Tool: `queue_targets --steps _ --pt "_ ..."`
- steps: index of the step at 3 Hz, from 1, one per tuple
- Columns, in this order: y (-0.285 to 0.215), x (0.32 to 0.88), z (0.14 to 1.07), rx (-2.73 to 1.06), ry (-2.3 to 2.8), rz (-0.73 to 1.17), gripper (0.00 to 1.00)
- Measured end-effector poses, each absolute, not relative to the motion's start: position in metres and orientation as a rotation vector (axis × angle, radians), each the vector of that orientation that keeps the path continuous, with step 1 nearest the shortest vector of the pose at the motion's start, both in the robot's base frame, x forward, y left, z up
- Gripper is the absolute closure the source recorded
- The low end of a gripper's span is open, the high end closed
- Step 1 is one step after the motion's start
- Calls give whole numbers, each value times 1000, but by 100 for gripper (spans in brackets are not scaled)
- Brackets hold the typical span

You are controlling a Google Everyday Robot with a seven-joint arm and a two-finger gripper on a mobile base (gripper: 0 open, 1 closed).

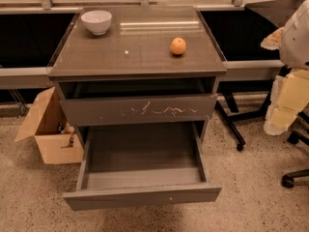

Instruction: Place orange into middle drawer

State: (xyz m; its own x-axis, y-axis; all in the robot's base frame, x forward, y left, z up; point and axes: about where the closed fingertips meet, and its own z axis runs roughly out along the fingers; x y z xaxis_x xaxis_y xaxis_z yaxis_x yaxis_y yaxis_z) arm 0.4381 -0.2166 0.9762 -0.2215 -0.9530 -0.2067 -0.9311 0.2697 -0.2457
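Observation:
The orange [178,46] sits on the cabinet's glossy top [135,52], right of centre. The middle drawer [142,195] is pulled wide open below, with a plain grey-brown front and grey inner sides, and nothing shows inside it. My arm comes in at the right edge as a white and pale yellow shape. My gripper [277,122] hangs there, to the right of the cabinet, well away from the orange and higher than the scratched drawer front.
A white bowl [96,21] stands at the back left of the top. The drawer front with pale scratch marks [140,110] is above the open drawer. An open cardboard box [48,132] is on the floor at the left. Chair legs and castors [289,180] are at the right.

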Motion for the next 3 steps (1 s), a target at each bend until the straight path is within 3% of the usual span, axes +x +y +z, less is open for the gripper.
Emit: queue_targets --steps 1,3 --pt "-217 438 976 -1725 2232 -99 0" --pt "-218 532 946 -1480 2037 47 0"
